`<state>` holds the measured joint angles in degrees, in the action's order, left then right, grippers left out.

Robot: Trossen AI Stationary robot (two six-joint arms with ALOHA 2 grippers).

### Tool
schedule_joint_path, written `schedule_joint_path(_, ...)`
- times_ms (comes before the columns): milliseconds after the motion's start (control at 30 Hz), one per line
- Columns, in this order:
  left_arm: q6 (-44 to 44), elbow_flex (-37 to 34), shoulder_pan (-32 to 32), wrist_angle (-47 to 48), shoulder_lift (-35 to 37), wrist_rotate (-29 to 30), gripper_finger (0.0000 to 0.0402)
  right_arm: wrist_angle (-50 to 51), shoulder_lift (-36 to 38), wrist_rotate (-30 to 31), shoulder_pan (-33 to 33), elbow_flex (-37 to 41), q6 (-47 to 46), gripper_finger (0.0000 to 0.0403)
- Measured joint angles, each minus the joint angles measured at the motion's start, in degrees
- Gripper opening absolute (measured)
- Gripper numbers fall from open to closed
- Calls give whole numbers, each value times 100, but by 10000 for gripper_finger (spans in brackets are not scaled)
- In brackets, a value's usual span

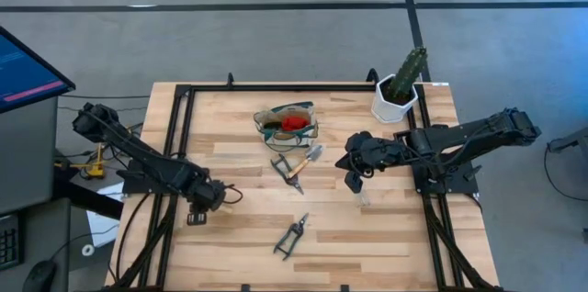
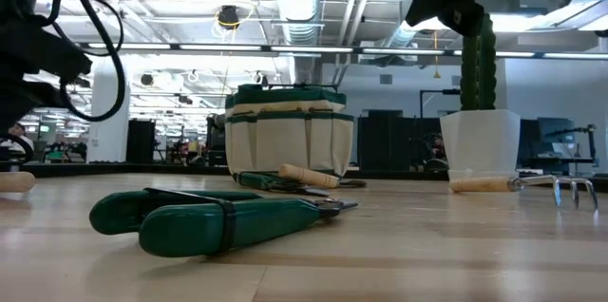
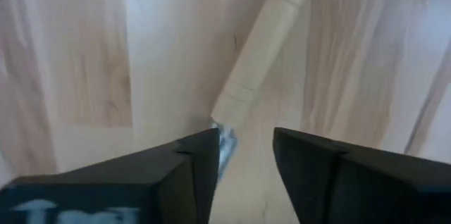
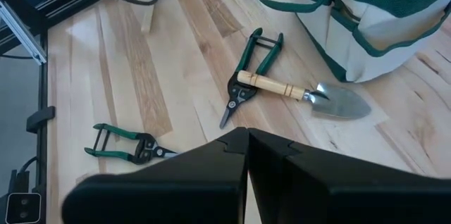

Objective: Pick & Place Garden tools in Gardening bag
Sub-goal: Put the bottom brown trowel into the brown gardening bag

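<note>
The cream gardening bag (image 1: 287, 125) with green trim stands at the table's far middle, a red-headed tool (image 1: 294, 122) inside it. A wooden-handled trowel (image 4: 296, 91) lies across green-handled shears (image 4: 246, 69) just near of the bag. A second pair of shears (image 1: 291, 235) lies toward the near edge. A thin wooden-handled tool (image 3: 264, 55) lies flat at the left. My left gripper (image 3: 243, 157) is open above it, with a finger on either side of the metal neck (image 3: 225, 143). My right gripper (image 4: 246, 150) is shut and empty, right of the trowel. A wooden-handled pronged tool (image 2: 513, 184) lies near it.
A white pot with a green cactus (image 1: 400, 90) stands at the far right corner. Black frame rails (image 1: 179, 136) run along the table's left, right and far sides. Bare wood lies between the two pairs of shears and near the front edge.
</note>
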<state>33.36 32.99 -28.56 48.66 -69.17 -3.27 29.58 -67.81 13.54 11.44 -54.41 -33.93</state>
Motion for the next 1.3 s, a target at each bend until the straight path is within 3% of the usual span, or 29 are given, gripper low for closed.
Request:
schedule_joint_path(433, -1024, -30, 2, -273, 0, 797, 171, 0, 0, 0, 4, 0, -2, 0)
schedule_joint_path(700, -1016, -457, 1, -850, 0, 219, 168, 3, 0, 0, 4, 0, -2, 0)
schedule_joint_path(1300, -1039, -602, 0, -891, 2, 346, 168, 13, 0, 0, 0, -2, -7, 0)
